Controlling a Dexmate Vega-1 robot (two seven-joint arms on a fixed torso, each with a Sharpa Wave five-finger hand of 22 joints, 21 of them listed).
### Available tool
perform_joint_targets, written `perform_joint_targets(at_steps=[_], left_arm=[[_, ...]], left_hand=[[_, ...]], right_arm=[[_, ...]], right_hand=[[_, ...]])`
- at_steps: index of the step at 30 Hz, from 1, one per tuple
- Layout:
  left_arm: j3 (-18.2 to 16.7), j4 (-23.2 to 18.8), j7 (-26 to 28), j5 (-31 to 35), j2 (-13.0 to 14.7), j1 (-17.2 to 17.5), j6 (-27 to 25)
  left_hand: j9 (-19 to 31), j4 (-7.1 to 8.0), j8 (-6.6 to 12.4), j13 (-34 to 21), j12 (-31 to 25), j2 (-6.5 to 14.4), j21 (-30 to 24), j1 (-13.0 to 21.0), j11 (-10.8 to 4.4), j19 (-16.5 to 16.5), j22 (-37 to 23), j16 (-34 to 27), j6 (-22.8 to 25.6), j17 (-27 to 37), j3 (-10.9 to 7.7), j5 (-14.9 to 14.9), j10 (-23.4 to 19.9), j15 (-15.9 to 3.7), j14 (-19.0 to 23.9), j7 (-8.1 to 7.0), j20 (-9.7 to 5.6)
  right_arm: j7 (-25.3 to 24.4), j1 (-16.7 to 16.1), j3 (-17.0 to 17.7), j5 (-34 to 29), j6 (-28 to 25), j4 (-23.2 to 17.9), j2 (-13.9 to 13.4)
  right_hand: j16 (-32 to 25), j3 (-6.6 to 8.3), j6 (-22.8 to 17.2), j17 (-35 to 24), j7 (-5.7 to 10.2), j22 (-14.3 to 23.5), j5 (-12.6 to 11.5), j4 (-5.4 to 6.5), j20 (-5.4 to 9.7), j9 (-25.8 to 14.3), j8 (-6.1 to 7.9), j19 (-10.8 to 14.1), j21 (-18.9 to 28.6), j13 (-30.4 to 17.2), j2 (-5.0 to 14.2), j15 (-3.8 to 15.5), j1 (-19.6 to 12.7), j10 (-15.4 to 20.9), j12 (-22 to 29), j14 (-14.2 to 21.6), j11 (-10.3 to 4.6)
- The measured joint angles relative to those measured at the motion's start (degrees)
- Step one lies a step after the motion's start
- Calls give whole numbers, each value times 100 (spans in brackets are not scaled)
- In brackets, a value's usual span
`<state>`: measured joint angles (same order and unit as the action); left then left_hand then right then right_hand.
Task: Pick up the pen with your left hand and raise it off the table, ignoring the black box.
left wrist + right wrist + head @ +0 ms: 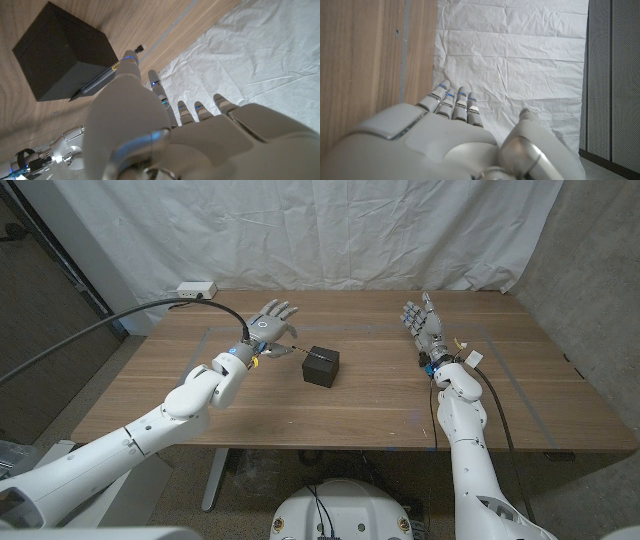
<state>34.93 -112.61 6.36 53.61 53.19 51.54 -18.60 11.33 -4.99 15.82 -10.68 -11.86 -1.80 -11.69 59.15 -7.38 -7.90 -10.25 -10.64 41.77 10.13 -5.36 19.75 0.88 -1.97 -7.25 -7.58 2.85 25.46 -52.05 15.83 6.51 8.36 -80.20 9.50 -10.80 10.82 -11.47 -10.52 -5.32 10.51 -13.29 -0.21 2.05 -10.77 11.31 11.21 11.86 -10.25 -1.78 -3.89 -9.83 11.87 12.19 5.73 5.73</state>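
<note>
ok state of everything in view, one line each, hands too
left hand: fingers spread, over the table beside the box; whether it holds the pen I cannot tell
pen: dark, lying on top of the black box, tip past the hand's thumb
black box: closed, standing on the table
right hand: open, fingers apart, holding nothing
power strip: at the table's far left edge

You have a wooden table (330, 410) in front of you; a black box (321, 366) sits near its middle, and a white power strip (196, 290) lies at the far left corner.
</note>
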Motion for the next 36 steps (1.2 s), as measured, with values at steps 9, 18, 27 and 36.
perform_joint_targets(at_steps=[9, 18, 27, 36], left_arm=[[20, 37, 11, -51, 4, -19, 66], [23, 34, 8, -76, 15, -1, 74], [69, 86, 1, -85, -23, -26, 120], [117, 154, 2, -87, -78, -84, 162]], left_hand=[[0, 0, -29, 0, 0, 0, 0, 0, 0, 0, 0, 0, 32, 0, 0, 0, 0, -23, -23, -31, 0], [0, 6, -29, 0, 0, 0, 0, 0, 21, 0, 0, 0, 43, 0, 40, 0, 21, -1, -43, -42, 1], [-1, 10, -29, 0, 0, 9, 0, 9, 21, 0, 0, 0, 42, 0, 73, 40, 21, 0, -42, -42, 1], [-1, 24, -59, 0, 0, 30, 0, 30, 21, 0, 0, 0, 72, 1, 87, 40, 21, 0, -41, -72, 1]], right_arm=[[-13, 47, -3, -6, 18, 70, 5], [-14, 73, -4, -6, 28, 111, 8], [-14, 75, -4, -7, 28, 118, 11], [-19, 61, 10, -8, 28, 116, 12]], right_hand=[[0, 0, -1, 0, 1, 0, 0, 0, 0, 0, 0, 0, 0, 0, 0, 0, 0, 0, 0, 0, 0], [0, 0, -20, 0, 20, 0, 0, 0, 0, 0, 0, 0, 0, 0, 0, 0, 0, 21, 0, 0, -21], [0, 0, -20, 0, 20, 0, 0, 0, 0, 0, 0, 0, 0, 0, 0, 0, 0, 20, 0, 0, -20], [0, -24, -20, 0, 20, 0, 0, -24, 0, 0, 0, 0, 0, 0, 0, 0, 0, 20, 0, 0, -20]])
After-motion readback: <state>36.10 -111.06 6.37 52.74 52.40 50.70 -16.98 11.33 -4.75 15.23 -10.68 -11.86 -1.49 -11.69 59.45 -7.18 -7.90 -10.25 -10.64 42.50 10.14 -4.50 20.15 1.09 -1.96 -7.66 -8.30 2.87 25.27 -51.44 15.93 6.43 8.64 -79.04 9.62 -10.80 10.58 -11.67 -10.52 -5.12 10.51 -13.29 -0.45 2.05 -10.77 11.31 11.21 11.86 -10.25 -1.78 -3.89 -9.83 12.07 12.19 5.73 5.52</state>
